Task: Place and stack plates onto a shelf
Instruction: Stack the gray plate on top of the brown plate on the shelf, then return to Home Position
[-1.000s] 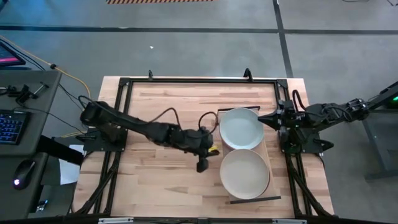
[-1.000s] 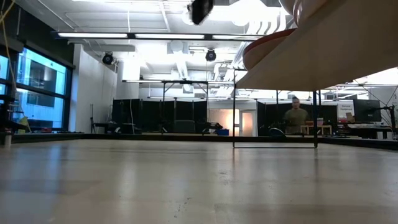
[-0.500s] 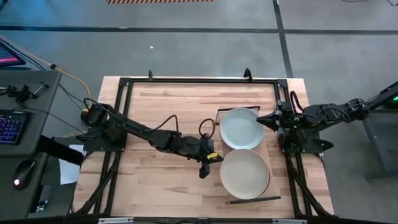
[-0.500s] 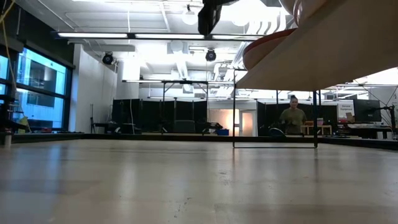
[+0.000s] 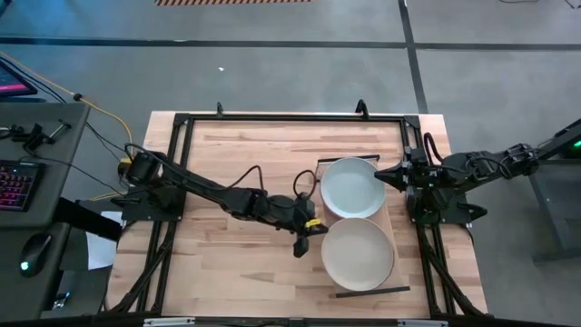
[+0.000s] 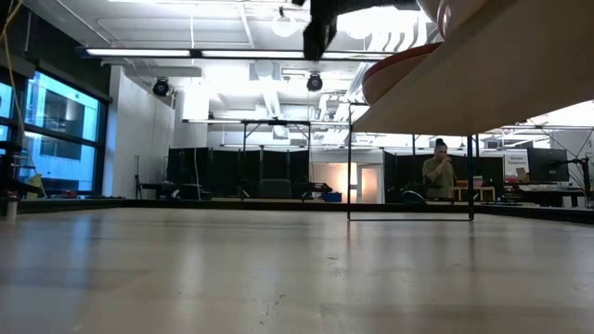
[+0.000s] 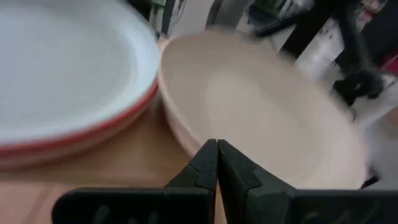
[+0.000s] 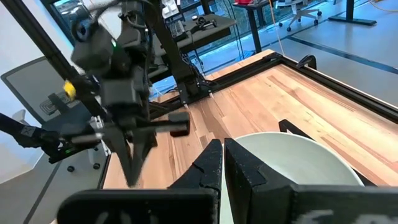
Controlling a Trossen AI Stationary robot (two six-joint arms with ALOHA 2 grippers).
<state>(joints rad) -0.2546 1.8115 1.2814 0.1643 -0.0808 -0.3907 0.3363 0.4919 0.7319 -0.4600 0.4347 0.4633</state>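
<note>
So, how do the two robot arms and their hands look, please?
Both arms are dark and slim, with black cables looped along them. The left hand has a yellow mark near its wrist. The right hand is all black. Each has two dark, tapered fingers.

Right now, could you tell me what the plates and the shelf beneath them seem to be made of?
The plates look like matte ceramic or stoneware, though melamine is possible: smooth, dull surfaces with soft glare only. The shelf looks like light unvarnished wood with visible grain, ending in thin dark metal rails.
</note>
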